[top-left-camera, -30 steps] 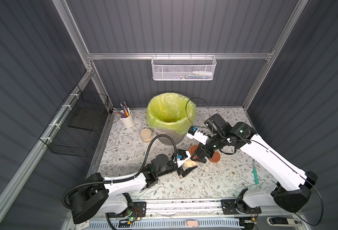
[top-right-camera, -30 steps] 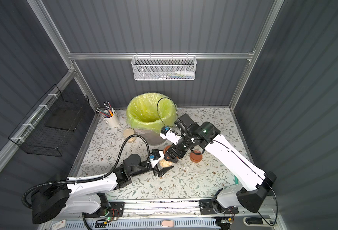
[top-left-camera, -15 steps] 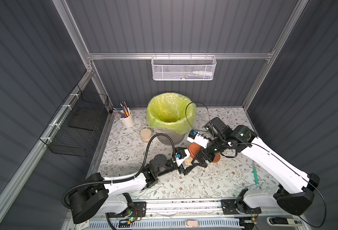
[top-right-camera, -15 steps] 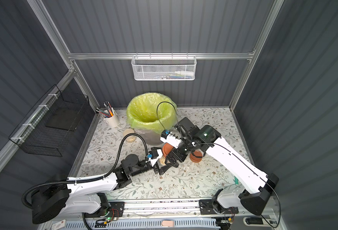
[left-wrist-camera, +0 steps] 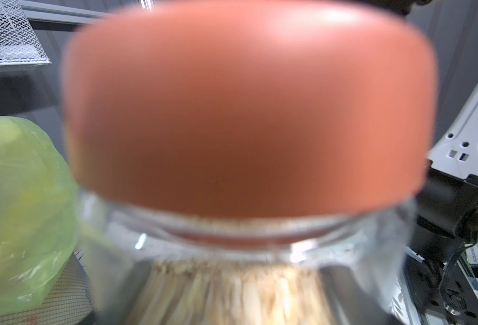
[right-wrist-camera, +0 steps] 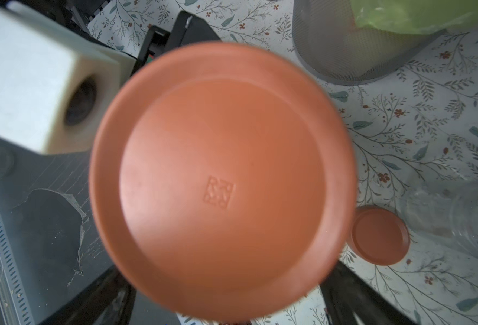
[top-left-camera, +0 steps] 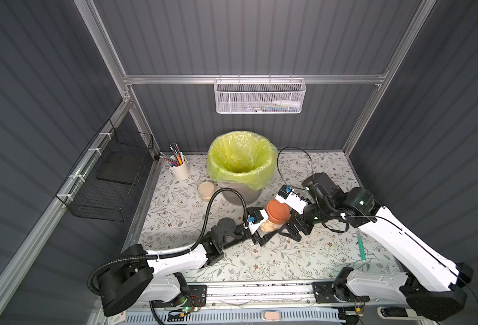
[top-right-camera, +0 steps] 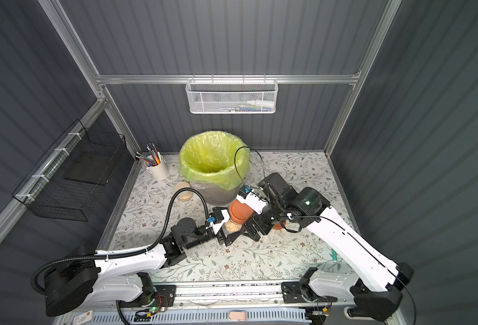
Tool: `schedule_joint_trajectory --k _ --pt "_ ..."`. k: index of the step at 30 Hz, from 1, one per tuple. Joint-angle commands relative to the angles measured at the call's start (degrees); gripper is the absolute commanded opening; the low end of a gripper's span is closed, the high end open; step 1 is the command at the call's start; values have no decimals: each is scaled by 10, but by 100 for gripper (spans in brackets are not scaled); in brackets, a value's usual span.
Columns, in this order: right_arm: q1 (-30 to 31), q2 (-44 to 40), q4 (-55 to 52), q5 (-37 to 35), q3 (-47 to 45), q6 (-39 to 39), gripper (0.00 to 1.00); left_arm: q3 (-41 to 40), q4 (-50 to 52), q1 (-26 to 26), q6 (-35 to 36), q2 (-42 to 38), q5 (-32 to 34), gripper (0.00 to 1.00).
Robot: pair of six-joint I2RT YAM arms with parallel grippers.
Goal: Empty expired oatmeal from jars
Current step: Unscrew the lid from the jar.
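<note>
A clear jar [top-left-camera: 271,223] with a terracotta lid [top-left-camera: 277,211] is held well above the table in front of the bin. Pale oatmeal [left-wrist-camera: 232,292] fills its lower part. My left gripper [top-left-camera: 262,235] is shut on the jar's glass body, with its fingers hidden behind the glass in the left wrist view. My right gripper [top-left-camera: 290,231] is open beside the jar. In the right wrist view its black fingers [right-wrist-camera: 353,298] stand wide on either side of the lid [right-wrist-camera: 220,180]. A second jar [top-left-camera: 205,189] with a cream lid stands left of the bin.
The grey bin with a yellow-green bag [top-left-camera: 242,164] stands behind the jar. A loose terracotta lid [right-wrist-camera: 379,235] and an empty clear jar [right-wrist-camera: 457,216] lie on the table under my right arm. A white pen cup [top-left-camera: 179,170] is at the back left. A green pen [top-left-camera: 361,249] lies at the right.
My right gripper's jaws have spread wide, and the right arm has shifted right, away from the jar's lid. My left gripper still holds the jar in about the same place.
</note>
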State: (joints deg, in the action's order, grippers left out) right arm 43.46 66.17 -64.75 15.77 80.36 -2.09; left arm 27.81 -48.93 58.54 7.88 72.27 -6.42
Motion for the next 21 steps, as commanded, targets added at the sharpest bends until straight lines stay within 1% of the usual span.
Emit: schedule_joint_trajectory --k 1,5,7,9,11,13,16,17,19,21 --pt "-16 -47 23 -26 -17 47 99 36 -46 0 14 -7 12 12" --pt "-45 -93 44 -36 -28 111 99 42 -34 0 28 -1 17 12" --pt "-61 -98 41 -50 -12 166 99 48 -25 0 36 1 18 12" --pt "-87 -87 22 -47 22 239 99 50 -16 0 44 2 21 12" --pt "-106 -69 3 -29 47 332 99 53 -12 0 51 6 27 13" --pt "-112 -44 -26 -25 67 422 99 54 -15 0 56 12 34 13" --pt "-111 -25 -19 14 58 522 99 53 -27 0 63 22 37 13" --pt "-111 -25 -15 21 55 548 99 55 -24 0 68 26 37 14" --pt "-109 1 -25 17 66 583 99 55 -24 0 77 31 38 13" --pt "-108 18 -41 12 92 598 99 53 -26 0 82 33 41 13"
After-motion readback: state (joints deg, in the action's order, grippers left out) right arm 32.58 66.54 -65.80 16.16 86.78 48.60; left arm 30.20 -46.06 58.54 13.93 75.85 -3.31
